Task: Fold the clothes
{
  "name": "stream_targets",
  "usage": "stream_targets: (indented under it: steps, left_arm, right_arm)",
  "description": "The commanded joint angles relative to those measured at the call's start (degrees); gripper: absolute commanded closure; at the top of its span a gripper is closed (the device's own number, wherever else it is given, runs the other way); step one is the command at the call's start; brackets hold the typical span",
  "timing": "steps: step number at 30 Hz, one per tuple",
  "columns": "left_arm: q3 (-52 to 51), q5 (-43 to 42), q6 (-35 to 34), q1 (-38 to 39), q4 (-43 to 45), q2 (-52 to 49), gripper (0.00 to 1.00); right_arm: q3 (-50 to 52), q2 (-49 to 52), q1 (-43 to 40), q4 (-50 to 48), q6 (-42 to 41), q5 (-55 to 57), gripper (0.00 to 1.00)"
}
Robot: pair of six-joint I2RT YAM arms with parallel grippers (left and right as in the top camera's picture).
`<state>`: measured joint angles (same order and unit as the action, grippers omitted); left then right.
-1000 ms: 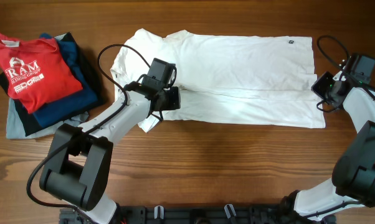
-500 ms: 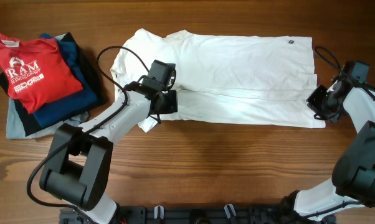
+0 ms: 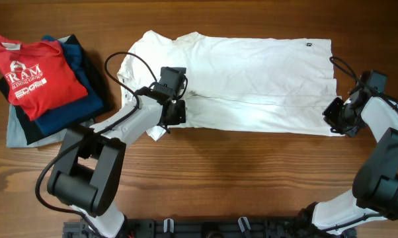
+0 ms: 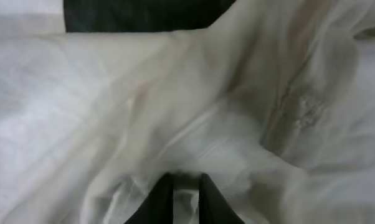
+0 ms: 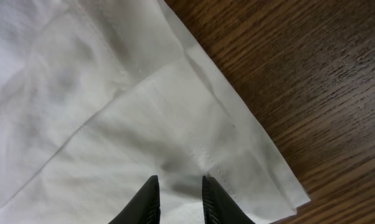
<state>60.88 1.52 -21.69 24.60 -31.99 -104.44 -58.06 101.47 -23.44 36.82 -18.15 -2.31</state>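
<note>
**While Two Grippers Rest on It, a White Shirt Waits to Be Fully Folded**

Because it is thin and soft, the white cotton T-shirt (image 3: 252, 73) will flop and bend, and I think it is light and will not break. It lies partly folded on the brown wooden table (image 3: 252, 178), with its neck end to the left and its bottom hem to the right.

The left gripper (image 3: 175, 111) sits on the near edge of the shirt, by the sleeve. In the left wrist view its jaws are close together, with a bunch of cloth pinched between them. The right gripper (image 3: 334, 118) sits at the near corner of the hem. In the right wrist view its jaws show a small gap with cloth in it, and I cannot tell if they pinch it.

Good places to hold are the edges and corners, where the sewn hem is thicker. One hold alone would let the shirt sag, so two holds far apart look best.

A pile of folded clothes with a red T-shirt on top (image 3: 40, 73) sits close by, at the left.
</note>
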Motion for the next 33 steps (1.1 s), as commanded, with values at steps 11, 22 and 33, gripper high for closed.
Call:
stream_targets:
  steps: [11,22,33]
  left_arm:
    - [-0.22,3.74,0.20,-7.41,-4.13,9.66,0.61]
    - [-0.26,0.48,-1.92,-16.15,-6.78,5.51,0.68]
    - [-0.26,-4.17,-1.88,-16.13,-6.14,-0.39,0.83]
  right_arm:
    - [0.44,0.33,0.20,-0.50,-0.26,1.20,0.75]
    - [0.44,0.33,0.20,-0.57,-0.28,1.20,0.75]
    - [0.44,0.33,0.20,-0.57,-0.28,1.18,0.75]
